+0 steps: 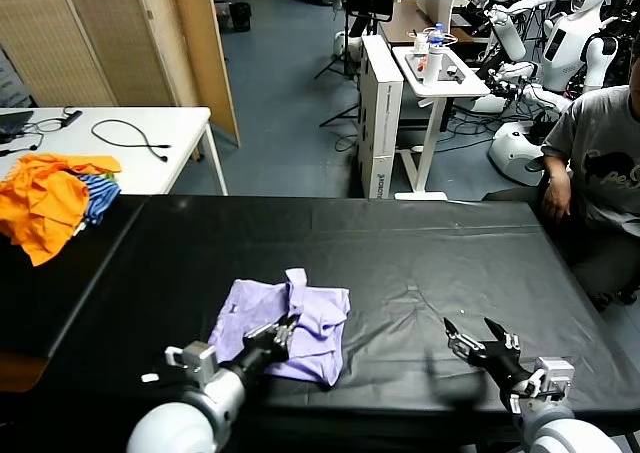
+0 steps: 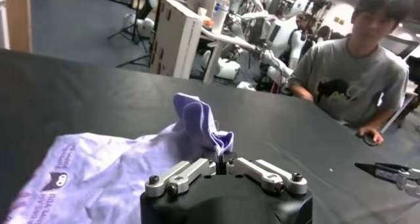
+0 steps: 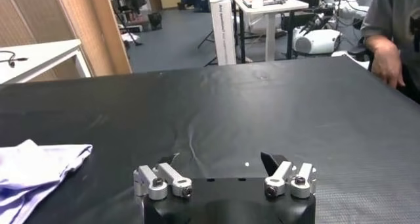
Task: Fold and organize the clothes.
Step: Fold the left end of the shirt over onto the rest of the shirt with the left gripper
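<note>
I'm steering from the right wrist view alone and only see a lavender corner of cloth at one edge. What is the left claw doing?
Observer: The left claw is shut on a raised fold near the middle of the T-shirt. Your right claw is open over bare table, apart from the shirt.
Operator: Is the print facing up?
Observer: Yes, the printed graphic shows on the flat part beside the left claw.
Operator: Anything else around?
Observer: A heap of orange and blue-striped garments lies at the table's far left edge, well apart from the shirt.
</note>
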Controlling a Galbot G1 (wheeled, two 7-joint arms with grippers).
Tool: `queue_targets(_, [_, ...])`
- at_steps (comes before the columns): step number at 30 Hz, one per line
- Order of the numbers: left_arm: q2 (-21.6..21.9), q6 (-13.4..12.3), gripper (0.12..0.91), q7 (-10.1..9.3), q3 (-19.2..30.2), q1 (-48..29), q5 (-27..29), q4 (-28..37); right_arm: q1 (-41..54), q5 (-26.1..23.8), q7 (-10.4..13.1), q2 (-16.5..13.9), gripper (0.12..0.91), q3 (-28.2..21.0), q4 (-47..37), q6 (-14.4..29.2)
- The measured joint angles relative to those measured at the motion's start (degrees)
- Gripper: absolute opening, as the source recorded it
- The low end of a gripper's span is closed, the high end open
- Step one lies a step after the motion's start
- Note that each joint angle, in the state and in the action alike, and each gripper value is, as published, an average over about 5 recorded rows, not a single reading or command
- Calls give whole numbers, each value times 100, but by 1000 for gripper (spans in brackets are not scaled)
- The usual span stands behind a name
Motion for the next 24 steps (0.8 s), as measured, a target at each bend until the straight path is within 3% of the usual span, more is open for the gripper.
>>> queue_targets(15, [-564,-233,182,155,281,-117,814,530,56,-92,-25,1,907,-147,-28,-16])
queue_targets(17, [-640,-279,210,205,291,-105,901,570,67,-98,-61,-19,907,-178,2,-22])
queue_targets(24, [-794,-311,572,357,264,-15,821,467,172,70,-257,-198,907,-385,75,-32])
